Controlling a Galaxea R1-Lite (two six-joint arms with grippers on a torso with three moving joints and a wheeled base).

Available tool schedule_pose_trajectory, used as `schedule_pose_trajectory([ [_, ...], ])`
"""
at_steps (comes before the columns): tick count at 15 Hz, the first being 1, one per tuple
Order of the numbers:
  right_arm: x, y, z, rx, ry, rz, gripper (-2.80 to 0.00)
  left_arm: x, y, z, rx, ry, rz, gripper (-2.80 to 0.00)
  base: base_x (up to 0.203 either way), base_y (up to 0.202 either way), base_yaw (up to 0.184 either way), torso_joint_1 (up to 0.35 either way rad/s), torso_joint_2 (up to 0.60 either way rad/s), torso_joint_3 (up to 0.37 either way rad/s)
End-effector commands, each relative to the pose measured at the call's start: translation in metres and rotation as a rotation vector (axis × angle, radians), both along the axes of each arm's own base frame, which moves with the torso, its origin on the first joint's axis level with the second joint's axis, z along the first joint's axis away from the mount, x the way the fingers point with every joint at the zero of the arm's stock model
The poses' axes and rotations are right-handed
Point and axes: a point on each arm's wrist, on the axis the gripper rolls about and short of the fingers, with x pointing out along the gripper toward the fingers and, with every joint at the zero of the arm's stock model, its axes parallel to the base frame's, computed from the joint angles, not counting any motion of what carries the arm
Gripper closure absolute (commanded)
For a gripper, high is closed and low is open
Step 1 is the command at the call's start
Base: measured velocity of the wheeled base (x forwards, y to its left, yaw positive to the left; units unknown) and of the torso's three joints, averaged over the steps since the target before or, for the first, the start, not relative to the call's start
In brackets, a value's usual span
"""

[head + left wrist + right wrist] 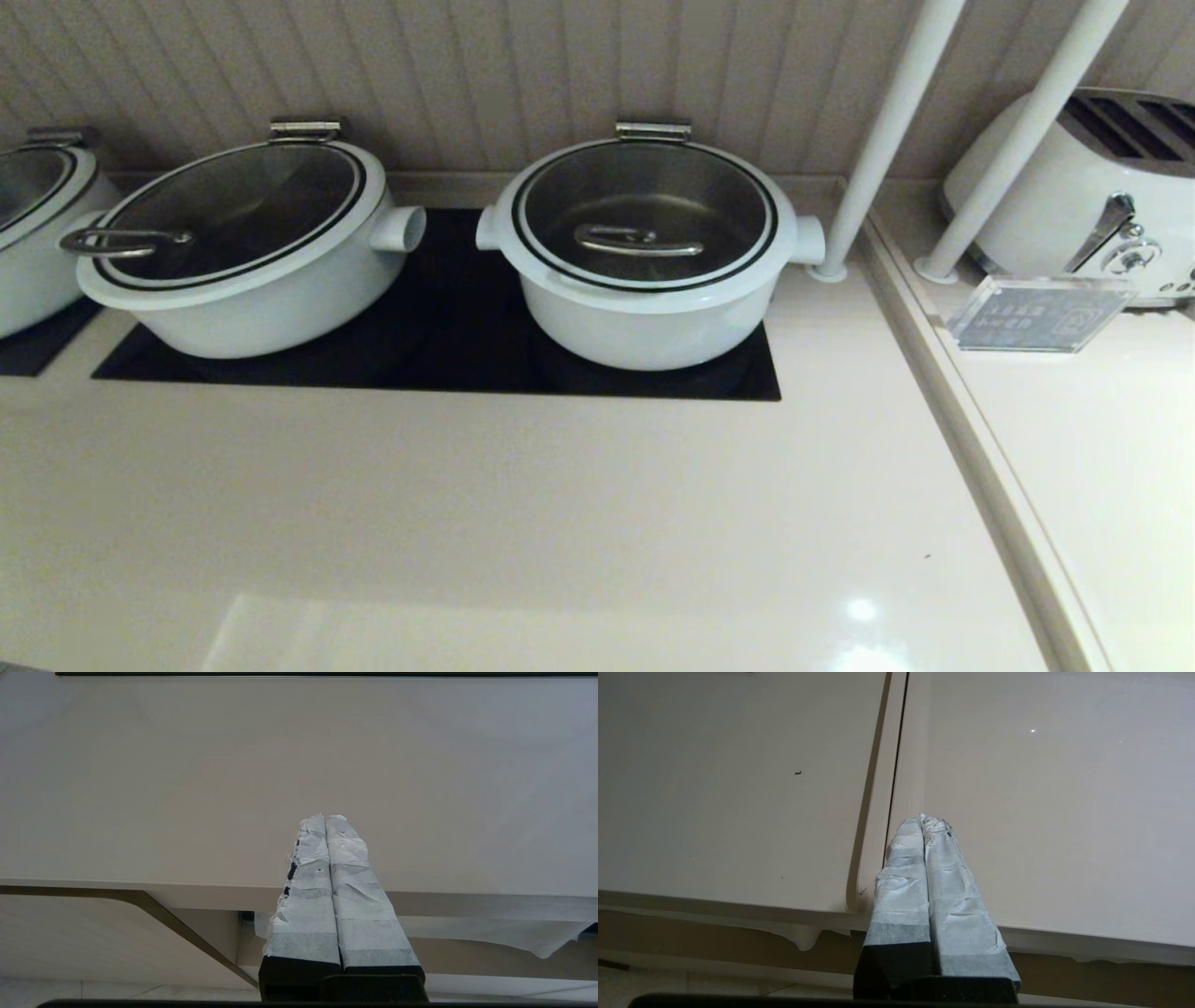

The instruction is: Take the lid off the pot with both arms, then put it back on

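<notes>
The round white pot with two stubby side handles stands on the black cooktop at centre right in the head view. Its glass lid, with white rim, black ring, steel bar handle and steel hinge, lies closed on it. Neither arm shows in the head view. My left gripper is shut and empty over the beige counter's front edge. My right gripper is shut and empty over the seam between two counter slabs. The pot and lid do not show in the wrist views.
A wider white pot with a loop-handled lid stands left of it; part of a third pot is at the far left. Two white poles rise at the right. A white toaster and a clear sign stand on the right counter.
</notes>
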Motion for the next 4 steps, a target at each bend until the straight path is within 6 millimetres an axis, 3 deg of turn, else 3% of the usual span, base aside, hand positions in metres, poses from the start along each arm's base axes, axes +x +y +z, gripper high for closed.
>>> schedule_pose_trajectory([
  [1,0.0001,0.0000,0.0000,0.000,0.001,0.001,0.00,0.0001,0.0000,0.0001,0.000,0.001,-0.001,0.00,0.000,0.000,0.000,0.000,0.00,0.000],
  [4,0.0001,0.0000,0.0000,0.005,0.001,0.001,0.00,0.0001,0.0000,0.0001,0.000,0.001,-0.001,0.00,0.000,0.000,0.000,0.000,0.00,0.000],
])
